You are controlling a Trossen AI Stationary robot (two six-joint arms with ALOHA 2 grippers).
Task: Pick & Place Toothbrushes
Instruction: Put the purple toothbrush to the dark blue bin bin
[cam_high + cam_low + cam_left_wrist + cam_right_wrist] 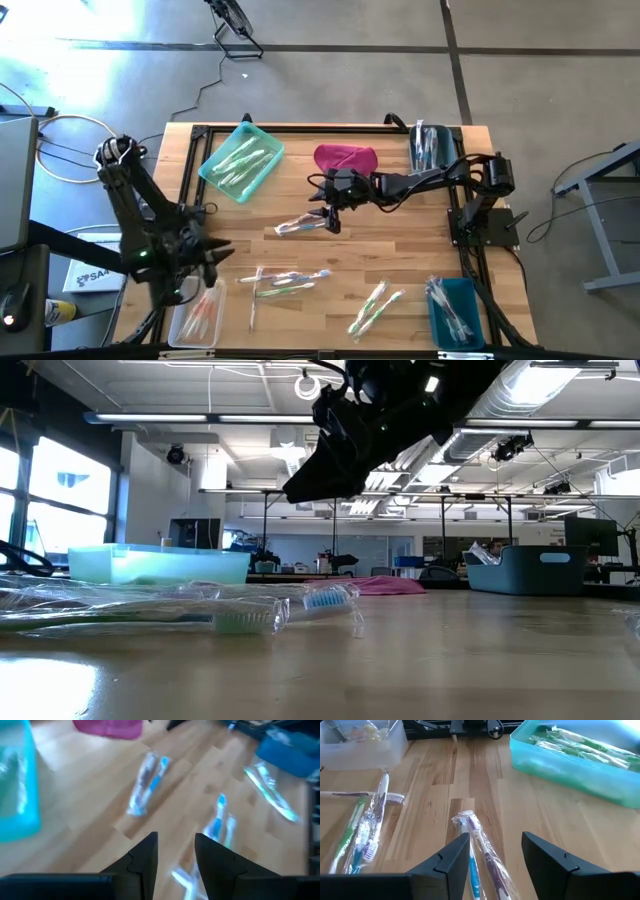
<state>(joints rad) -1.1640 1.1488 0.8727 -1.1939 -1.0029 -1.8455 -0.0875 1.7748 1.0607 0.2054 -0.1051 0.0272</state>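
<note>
Right wrist view: my right claw [495,857] is open, with nothing in it, just over two wrapped toothbrushes [482,855] on the table [530,820]. More brushes [365,827] lie near. Farther off sits a green bin [570,767] of brushes. My left claw [175,855] is open too.

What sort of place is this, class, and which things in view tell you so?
Most likely a robotics lab or workshop in a large open hall. A wooden table stands on a bare concrete floor, long ceiling lights run overhead, and desks with a monitor fill the room behind it.
</note>
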